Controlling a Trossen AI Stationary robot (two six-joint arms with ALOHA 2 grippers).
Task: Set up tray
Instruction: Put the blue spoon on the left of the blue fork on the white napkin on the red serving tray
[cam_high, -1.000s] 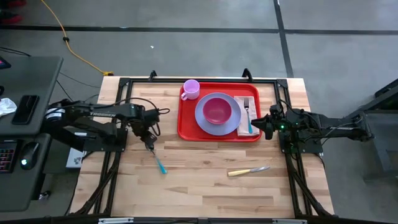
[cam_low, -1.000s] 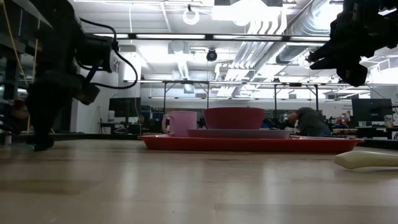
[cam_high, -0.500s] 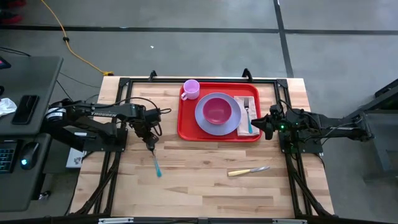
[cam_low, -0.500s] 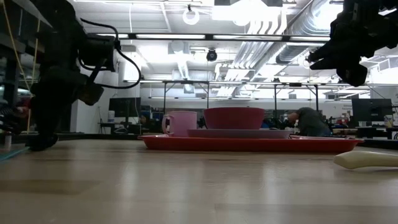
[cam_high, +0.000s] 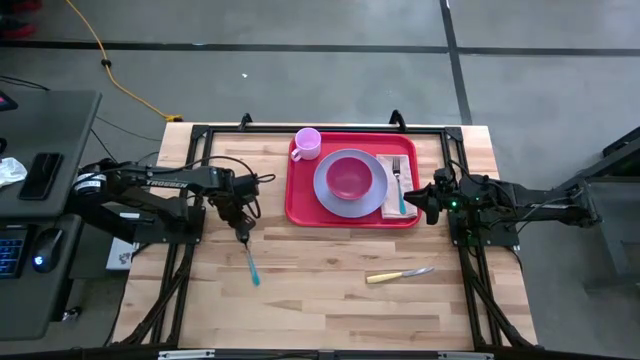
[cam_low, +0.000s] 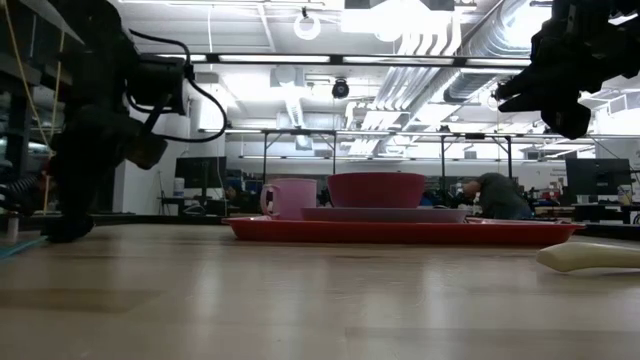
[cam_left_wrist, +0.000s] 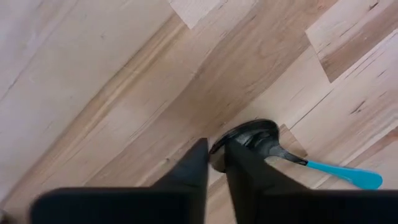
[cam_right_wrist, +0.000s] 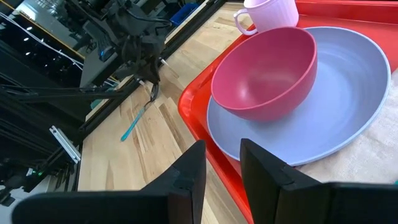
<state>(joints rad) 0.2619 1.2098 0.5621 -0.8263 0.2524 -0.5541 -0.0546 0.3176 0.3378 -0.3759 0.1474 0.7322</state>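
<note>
Spoon (cam_high: 250, 263) swung beneath left tool (cam_high: 242, 236), fingers now closing on its bowl; tray (cam_high: 300, 205) awaits; right tool (cam_high: 425, 201) hangs parted.

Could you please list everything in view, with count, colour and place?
tray: one, red, far middle of table
plate: one, blue-grey, on tray
bowl: one, pink-red, on plate
mug: one, pink, tray's far left corner
napkin: one, tan, tray's right side
fork: one, teal handle, on napkin
spoon: one, teal handle, on table at left
knife: one, cream handle, on table near right
left gripper: dark, at spoon's bowl end
right gripper: dark, open, beside tray's right edge
</note>
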